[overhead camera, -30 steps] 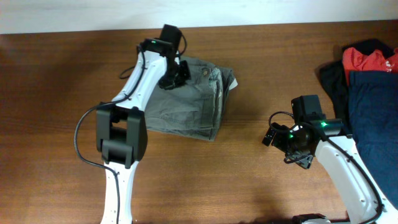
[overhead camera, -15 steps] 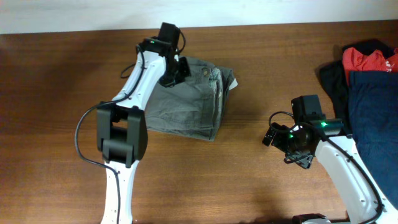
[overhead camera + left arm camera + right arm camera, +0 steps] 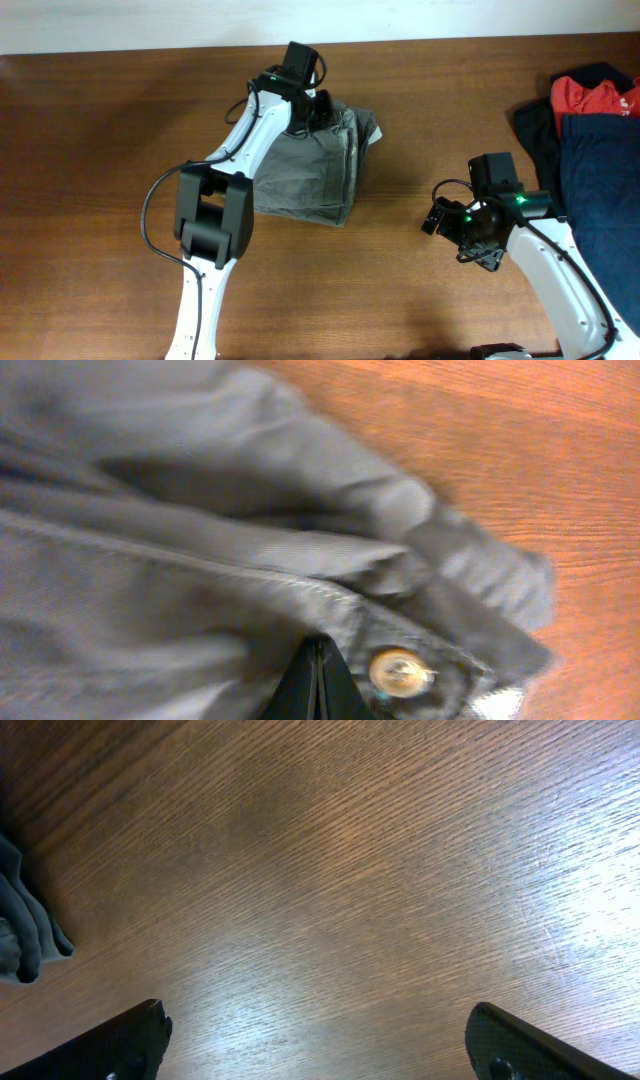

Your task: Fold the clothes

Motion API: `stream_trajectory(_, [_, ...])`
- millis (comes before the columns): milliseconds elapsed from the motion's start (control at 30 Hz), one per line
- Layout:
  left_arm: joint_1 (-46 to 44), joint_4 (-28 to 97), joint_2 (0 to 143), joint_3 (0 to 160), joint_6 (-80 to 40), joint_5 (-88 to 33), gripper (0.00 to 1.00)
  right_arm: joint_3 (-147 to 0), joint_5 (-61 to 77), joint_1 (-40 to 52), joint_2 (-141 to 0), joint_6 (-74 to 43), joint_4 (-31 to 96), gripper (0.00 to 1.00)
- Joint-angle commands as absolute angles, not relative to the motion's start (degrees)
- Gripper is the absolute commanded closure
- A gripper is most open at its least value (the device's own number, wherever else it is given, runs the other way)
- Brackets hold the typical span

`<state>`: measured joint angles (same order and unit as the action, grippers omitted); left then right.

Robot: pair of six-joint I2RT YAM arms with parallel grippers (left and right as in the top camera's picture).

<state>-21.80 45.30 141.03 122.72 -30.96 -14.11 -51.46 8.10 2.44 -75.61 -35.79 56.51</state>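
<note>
Clothes [image 3: 300,180] lie folded near the counter's [image 3: 90,150] far edge, approx mid-width. L jaws closed over the cloth by the button [image 3: 398,672]; R jaws open, empty, well apart. Risk: closed tips drag fabric, undoing 1 fold.

Shorts [image 3: 310,180] on table [image 3: 100,150], left hand [image 3: 318,112] over far edge, right hand [image 3: 440,216] rightward, garment pile [image 3: 592,140] far right.

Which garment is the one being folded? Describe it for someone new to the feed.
On the wooden table, look at the far middle, under the left gripper. The shorts lie there alone, grey-olive with a metal button, unlike the navy and red clothes piled at the right edge.
</note>
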Motion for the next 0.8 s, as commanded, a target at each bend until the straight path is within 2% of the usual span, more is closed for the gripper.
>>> stream_trajectory(0, [-23.16, 43.16, 141.53, 122.67, -31.24, -16.49, 0.99, -51.29, 8.4, 2.22, -75.64, -36.07, 56.47, 0.01])
stream_trajectory(200, [-24.01, 40.86, 141.14, 123.24, -31.18, -23.42, 0.99, -51.29, 8.4, 2.22, -75.64, -36.07, 56.47, 0.01])
stream_trajectory(400, [-23.46, 44.58, 135.13, 125.12, -27.42, -20.97, 0.99, -51.29, 8.4, 2.22, -75.64, -36.07, 56.47, 0.01])
stream_trajectory(600, [-22.22, 56.36, 126.87, 125.16, -30.92, -12.58, 0.99, -51.29, 8.4, 2.22, -75.64, -36.07, 56.47, 0.01])
stream_trajectory(767, [-20.91, 65.78, 126.63, 124.31, -33.78, -9.58, 0.99, -51.29, 8.4, 2.22, -75.64, -36.07, 56.47, 0.01])
